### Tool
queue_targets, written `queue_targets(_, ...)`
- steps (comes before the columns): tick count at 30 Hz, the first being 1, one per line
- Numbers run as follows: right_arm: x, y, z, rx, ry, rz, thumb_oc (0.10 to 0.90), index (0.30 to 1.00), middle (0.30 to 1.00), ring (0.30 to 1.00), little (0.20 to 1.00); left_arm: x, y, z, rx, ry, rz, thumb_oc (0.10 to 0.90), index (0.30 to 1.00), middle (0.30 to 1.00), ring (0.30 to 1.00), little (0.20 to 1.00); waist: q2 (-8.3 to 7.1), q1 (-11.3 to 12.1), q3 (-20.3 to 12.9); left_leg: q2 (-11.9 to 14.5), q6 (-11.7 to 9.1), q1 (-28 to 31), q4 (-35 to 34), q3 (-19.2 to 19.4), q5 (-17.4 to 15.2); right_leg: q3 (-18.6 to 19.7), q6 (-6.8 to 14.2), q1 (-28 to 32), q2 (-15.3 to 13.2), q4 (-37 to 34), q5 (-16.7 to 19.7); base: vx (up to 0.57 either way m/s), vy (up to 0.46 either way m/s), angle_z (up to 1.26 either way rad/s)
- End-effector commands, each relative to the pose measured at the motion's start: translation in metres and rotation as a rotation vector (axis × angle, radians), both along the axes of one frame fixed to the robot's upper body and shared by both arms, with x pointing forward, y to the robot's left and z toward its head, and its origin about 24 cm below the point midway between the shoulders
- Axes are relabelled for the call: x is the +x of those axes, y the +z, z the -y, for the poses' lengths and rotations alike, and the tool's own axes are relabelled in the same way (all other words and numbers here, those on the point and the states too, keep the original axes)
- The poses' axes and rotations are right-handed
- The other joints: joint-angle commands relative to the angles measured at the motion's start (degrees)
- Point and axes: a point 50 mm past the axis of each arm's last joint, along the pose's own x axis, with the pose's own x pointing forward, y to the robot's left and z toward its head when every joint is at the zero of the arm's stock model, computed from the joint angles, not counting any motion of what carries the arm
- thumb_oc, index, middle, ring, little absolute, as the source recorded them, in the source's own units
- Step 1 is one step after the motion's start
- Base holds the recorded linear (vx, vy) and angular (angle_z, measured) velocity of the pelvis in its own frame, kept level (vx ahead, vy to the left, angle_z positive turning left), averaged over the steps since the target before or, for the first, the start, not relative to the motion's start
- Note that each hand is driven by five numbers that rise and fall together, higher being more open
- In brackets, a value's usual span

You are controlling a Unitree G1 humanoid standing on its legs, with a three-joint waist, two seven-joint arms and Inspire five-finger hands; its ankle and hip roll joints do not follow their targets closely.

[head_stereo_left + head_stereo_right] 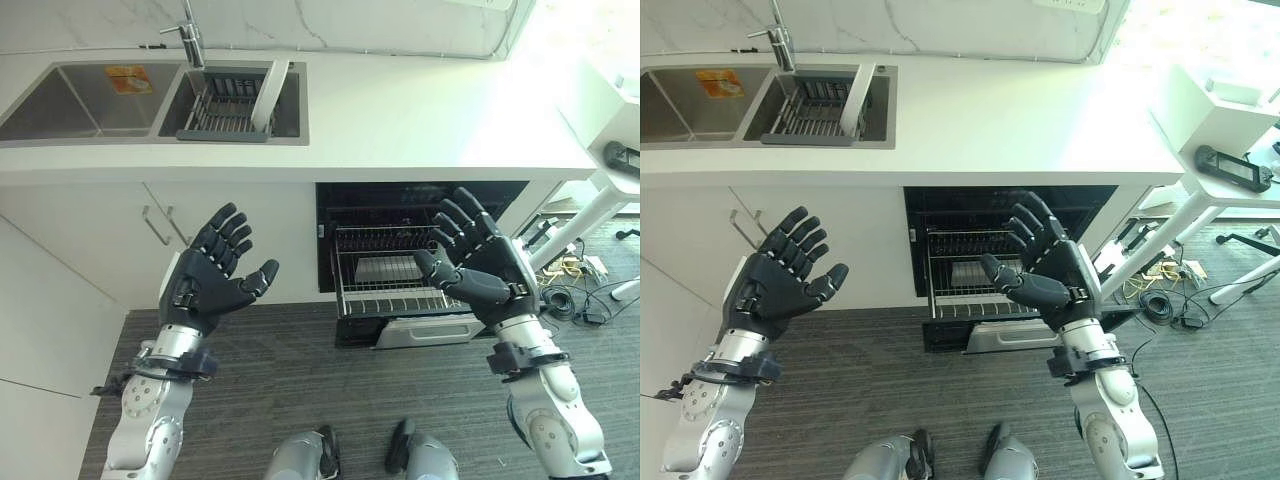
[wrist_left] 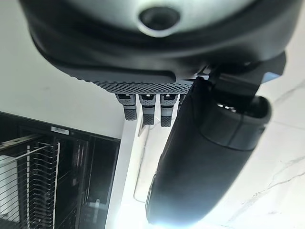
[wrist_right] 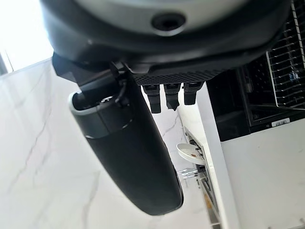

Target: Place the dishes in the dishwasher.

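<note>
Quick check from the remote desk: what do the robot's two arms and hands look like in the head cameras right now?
Both arms are silver-grey with rounded metal segments and a dark collar at each wrist. The left hand and right hand are dark, almost black, with segmented fingers and lighter metal trim along the palm's edge. The thumbs look dark too, with no white cover that I can see.

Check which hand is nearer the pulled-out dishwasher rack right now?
Right. The right hand hangs open in front of the dishwasher rack, overlapping its right side in the head views. The left hand is open too, off to the rack's left before the cabinet doors.
</note>
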Motion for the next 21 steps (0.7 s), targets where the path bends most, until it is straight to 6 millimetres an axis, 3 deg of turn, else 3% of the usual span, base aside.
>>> queue_targets(1,0.003,0.061,0.012,-0.003,-0.078,0.341,0.8,0.9,0.9,0.9,0.9,0.003,0.06,0.021,0.019,-0.149,0.308,0.8,0.9,0.9,0.9,0.9,-1.77,-1.0,-2.3,1.2,-4.5,4.7,0.2,-9.3,-6.7,3.4,0.5,5.5,5.1,-6.8,-1.4,0.07,0.067,0.51)
queue_targets(4,-0.001,0.058,0.019,-0.027,-0.105,0.331,0.8,0.9,0.9,0.9,0.9,0.002,0.054,0.024,0.011,-0.169,0.297,0.8,0.9,0.9,0.9,0.9,-2.44,-1.4,-2.6,-0.3,-4.5,5.0,0.2,-9.6,-6.7,4.7,-0.8,5.6,7.3,-6.8,-3.8,0.08,-0.012,0.2)
queue_targets(13,-0.005,0.056,0.02,-0.062,-0.125,0.304,0.8,0.9,0.9,0.9,0.9,-0.006,0.041,0.027,-0.037,-0.193,0.243,0.8,0.9,0.9,0.9,0.9,-2.35,-1.3,-4.5,1.1,-5.4,7.2,0.2,-4.8,-6.8,4.2,-2.7,6.2,6.8,-6.8,-7.6,0.12,-0.132,0.01)
queue_targets(16,-0.005,0.057,0.022,-0.092,-0.122,0.296,0.8,0.9,0.9,0.9,0.9,-0.008,0.041,0.026,-0.049,-0.196,0.253,0.8,0.9,0.9,0.9,0.9,-2.94,-0.6,-3.7,-0.1,-6.6,9.3,0.2,-2.8,-4.6,4.1,-3.8,7.2,5.5,-6.8,-7.7,0.13,-0.115,0.04)
queue_targets(17,-0.005,0.058,0.023,-0.107,-0.129,0.3,0.8,0.9,0.9,0.9,0.9,-0.008,0.042,0.027,-0.05,-0.202,0.255,0.8,0.9,0.9,0.9,0.9,-3.59,-0.3,-3.0,-0.5,-7.6,10.0,0.2,-1.3,-1.9,4.3,-4.2,7.7,4.5,-6.8,-7.6,0.07,-0.135,-0.14)
queue_targets(18,-0.005,0.061,0.025,-0.12,-0.144,0.309,0.8,0.9,0.9,0.9,0.9,-0.008,0.043,0.029,-0.046,-0.213,0.258,0.8,0.9,0.9,0.9,0.9,-4.45,0.0,-1.6,0.8,-9.6,9.4,1.6,1.0,2.6,3.8,-4.8,8.5,3.2,-6.8,-7.4,0.04,-0.123,0.0)
queue_targets(21,-0.003,0.065,0.024,-0.118,-0.141,0.314,0.8,0.9,0.9,0.9,0.9,-0.007,0.043,0.03,-0.056,-0.215,0.256,0.8,0.9,0.9,0.9,0.9,-4.6,-0.7,-0.6,4.6,-10.0,9.5,0.4,3.2,2.7,3.6,-4.8,9.2,2.4,-6.8,-7.3,0.06,-0.001,0.34)
